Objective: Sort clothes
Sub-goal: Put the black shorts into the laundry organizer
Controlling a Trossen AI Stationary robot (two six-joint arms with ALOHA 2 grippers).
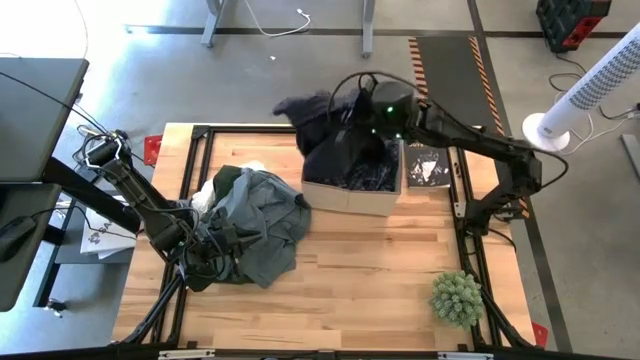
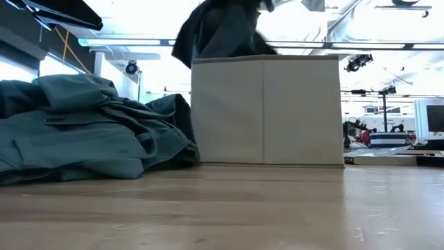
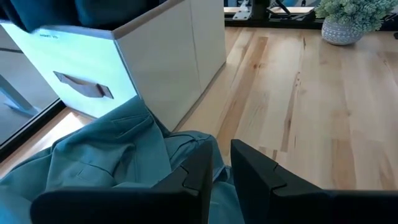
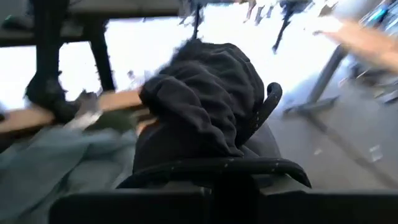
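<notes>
- The black garment (image 1: 335,135) is soft, limp and light, I judge; it hangs in loose folds and would drape and swing rather than keep any shape. A pinch on a thick bunched fold should hold better than one on a single thin edge.
- In the high view it sits at upper centre, carried by the right hand (image 1: 385,108) above the box (image 1: 350,192), part trailing out past the box's upper-left corner. The right wrist view shows dark cloth (image 4: 202,106) bunched between this hand's fingers, so it is clenched on the garment.
- The grey-green garment (image 1: 250,220) lies heaped on the worktop (image 1: 400,270) at centre left of the high view, just beside the box. It looks heavier and stiffer-woven but still floppy; a raised ridge of the heap is the natural place to grip.
- The left hand (image 3: 221,174) hovers above that heap, fingers nearly closed with a narrow gap, not touching the cloth.
</notes>
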